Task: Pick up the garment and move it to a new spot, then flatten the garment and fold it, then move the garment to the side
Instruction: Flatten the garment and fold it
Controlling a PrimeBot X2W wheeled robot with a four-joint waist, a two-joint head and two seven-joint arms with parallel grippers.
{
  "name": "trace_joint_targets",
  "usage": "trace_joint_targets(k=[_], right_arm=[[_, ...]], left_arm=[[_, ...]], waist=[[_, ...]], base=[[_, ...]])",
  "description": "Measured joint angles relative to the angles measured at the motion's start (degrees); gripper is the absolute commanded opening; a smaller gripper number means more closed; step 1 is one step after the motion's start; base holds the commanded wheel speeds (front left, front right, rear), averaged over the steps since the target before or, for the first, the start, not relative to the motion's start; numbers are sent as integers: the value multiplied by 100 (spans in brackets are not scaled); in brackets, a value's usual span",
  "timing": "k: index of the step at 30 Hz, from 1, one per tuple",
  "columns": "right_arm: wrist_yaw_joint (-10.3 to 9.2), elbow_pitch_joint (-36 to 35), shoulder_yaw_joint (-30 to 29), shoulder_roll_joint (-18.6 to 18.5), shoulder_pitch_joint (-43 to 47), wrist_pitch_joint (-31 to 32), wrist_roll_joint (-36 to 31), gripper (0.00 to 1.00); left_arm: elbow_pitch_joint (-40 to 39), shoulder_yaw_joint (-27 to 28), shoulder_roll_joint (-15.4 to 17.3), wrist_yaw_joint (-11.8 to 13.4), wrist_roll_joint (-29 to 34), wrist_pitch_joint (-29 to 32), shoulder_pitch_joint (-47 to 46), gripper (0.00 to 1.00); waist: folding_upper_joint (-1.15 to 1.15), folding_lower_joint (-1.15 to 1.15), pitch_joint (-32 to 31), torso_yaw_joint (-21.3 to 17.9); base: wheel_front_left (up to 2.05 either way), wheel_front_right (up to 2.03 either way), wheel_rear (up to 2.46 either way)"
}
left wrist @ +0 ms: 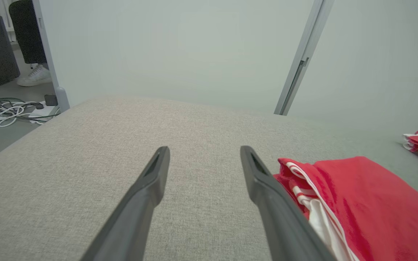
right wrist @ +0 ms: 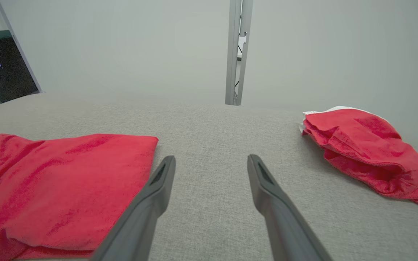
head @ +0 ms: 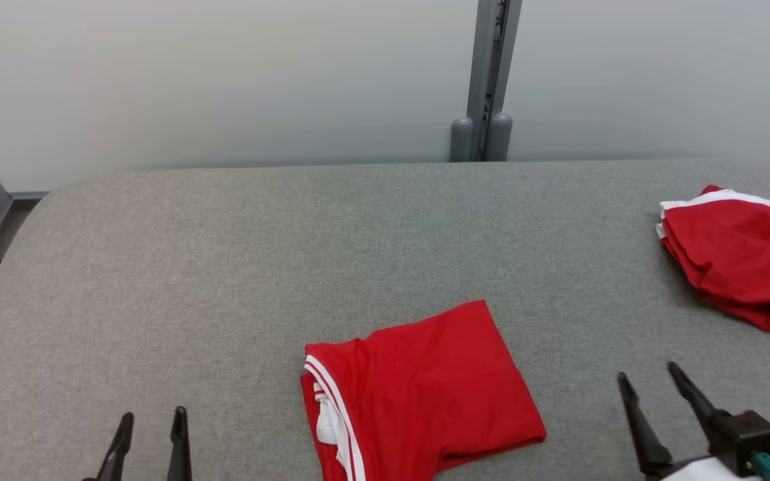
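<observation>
The grey fabric-covered tabletop (head: 224,267) carries a red garment with white trim (head: 418,394) near its front edge, lying as a neat folded rectangle. The flattening and folding therefore look done, and I judge that only the move to the side is left. A second red garment (head: 736,257) sits bunched at the far right, well apart, while the left tool (head: 154,412) and right tool (head: 647,371) stand wide and empty either side of the folded piece.

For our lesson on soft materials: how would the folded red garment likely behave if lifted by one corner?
Probably floppy: the folded red garment is thin layered cloth, so it would likely droop and unfold. Pushed across the woven-looking table cover, it may bunch rather than slide.
</observation>
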Motion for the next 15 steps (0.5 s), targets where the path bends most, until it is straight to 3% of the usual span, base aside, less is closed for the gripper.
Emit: trace_joint_targets(k=[7, 15], right_arm=[[1, -376, -810, 257, 441, -125, -780, 100], [1, -683, -1217, 546, 762, -131, -947, 100]], left_arm=[[-242, 48, -2, 91, -3, 0, 180, 100], [-193, -40, -1, -44, -25, 0, 188, 100]], waist=[[0, 0, -188, -27], [0, 0, -240, -6]], base=[[0, 0, 0], [0, 0, 0]])
